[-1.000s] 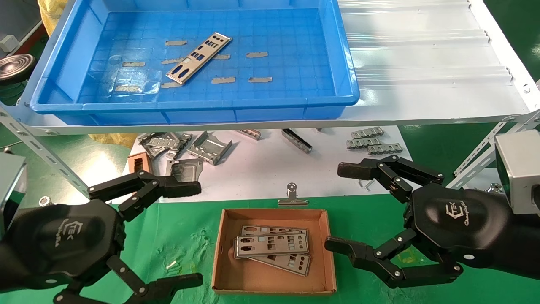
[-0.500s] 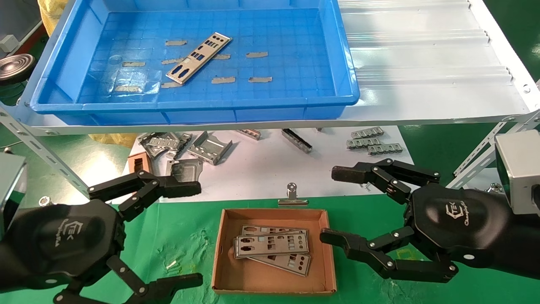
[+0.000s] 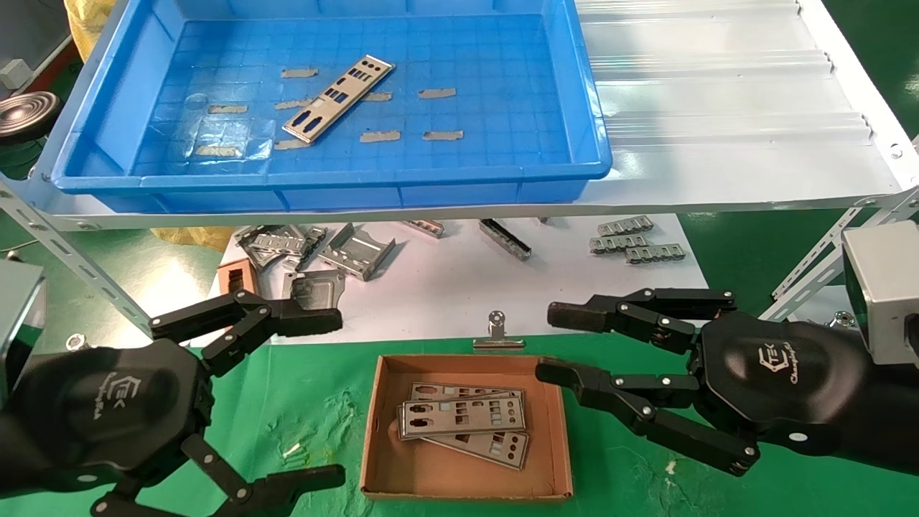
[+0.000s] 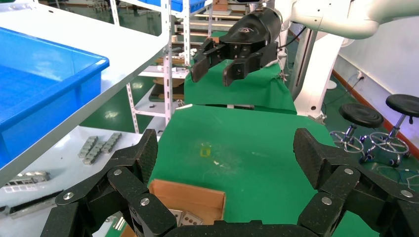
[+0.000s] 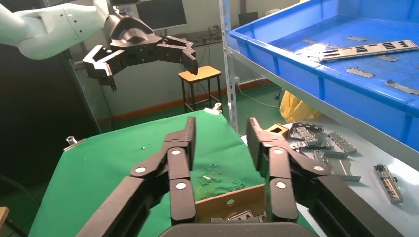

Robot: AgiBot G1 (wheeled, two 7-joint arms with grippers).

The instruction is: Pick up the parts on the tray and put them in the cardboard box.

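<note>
We note the shallow brown cardboard box (image 3: 467,425) open above; black right gripper (image 3: 551,343) overhangs its far-right corner.

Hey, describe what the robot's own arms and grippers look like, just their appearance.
Both the left gripper and the right gripper are matte black: a rounded shell with a small white logo, then jointed link fingers studded with silver rivets. Boxy silver housings sit at the wrists. In the wrist views, the arms behind them are smooth glossy white.
</note>
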